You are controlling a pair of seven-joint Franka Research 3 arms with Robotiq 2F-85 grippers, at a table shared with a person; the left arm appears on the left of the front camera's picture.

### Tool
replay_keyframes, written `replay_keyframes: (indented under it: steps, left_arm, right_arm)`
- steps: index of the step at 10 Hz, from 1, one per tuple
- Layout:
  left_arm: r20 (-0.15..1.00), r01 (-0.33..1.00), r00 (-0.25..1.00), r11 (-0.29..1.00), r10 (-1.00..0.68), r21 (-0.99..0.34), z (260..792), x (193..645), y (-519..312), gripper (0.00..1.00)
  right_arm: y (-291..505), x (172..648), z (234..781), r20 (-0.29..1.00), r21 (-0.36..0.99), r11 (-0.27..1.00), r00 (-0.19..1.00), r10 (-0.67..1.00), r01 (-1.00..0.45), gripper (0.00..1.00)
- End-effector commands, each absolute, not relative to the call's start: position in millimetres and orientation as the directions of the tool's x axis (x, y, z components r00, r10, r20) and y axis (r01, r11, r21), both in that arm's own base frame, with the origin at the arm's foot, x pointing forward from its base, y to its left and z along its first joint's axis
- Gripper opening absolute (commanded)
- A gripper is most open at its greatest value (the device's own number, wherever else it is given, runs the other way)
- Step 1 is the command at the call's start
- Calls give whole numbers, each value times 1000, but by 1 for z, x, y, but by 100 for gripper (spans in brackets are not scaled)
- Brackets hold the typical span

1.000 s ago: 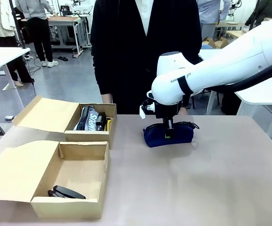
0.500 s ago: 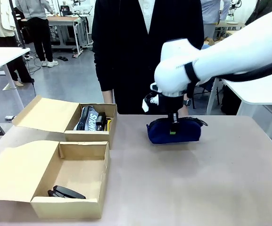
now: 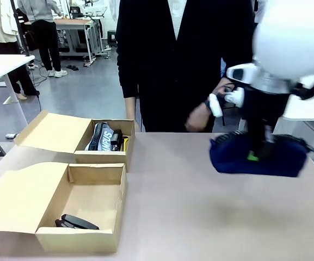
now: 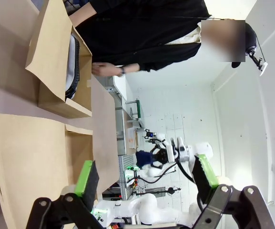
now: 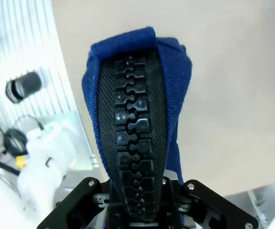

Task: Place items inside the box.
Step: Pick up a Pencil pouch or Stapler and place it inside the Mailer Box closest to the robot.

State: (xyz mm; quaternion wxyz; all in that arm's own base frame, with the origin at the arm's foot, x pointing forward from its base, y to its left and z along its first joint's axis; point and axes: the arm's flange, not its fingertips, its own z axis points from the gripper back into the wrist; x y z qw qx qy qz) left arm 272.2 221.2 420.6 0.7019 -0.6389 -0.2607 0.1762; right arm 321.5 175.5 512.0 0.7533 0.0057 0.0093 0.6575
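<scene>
Beige and mostly bare, the bench point(image 3: 200, 217) carries two open cardboard boxes on the robot's left side, with a person point(image 3: 184, 60) in black standing at the far edge, one hand point(image 3: 196, 120) low at the bench edge. The right end effector point(image 3: 261, 151) is clamped almost fully closed on the navy blue zip pouch point(image 3: 233, 157), pinching it from above at its zip. The pouch hangs level and blurred beneath the fingers, clear of the bench top at the right side and well apart from both boxes. In the right wrist view the black zip teeth run straight up between the two fingers, with blue fabric bulging on either side. The left end effector point(image 4: 146, 174) stands wide open, its green pads point(image 4: 86, 176) apart with nothing between them, off to the robot's side of the near box. The far box point(image 3: 105, 156) holds the grey zip pouch point(image 3: 102, 136) and the yellow utility knife point(image 3: 125, 143) side by side. The near box point(image 3: 80, 239) holds the black stapler point(image 3: 76, 222), which lies flat in its front corner.
</scene>
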Motion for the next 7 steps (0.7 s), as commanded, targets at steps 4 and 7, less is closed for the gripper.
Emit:
replay_keyframes:
  steps: [4, 7]
  left_arm:
    - [156, 104, 801, 123, 578, -987, 421, 270, 220, 100]
    - [156, 104, 801, 123, 578, -987, 421, 270, 220, 100]
  right_arm:
    - [196, 354, 512, -12, 46, 165, 165, 986, -985, 0]
    - [234, 329, 509, 42, 221, 225, 239, 970, -949, 7]
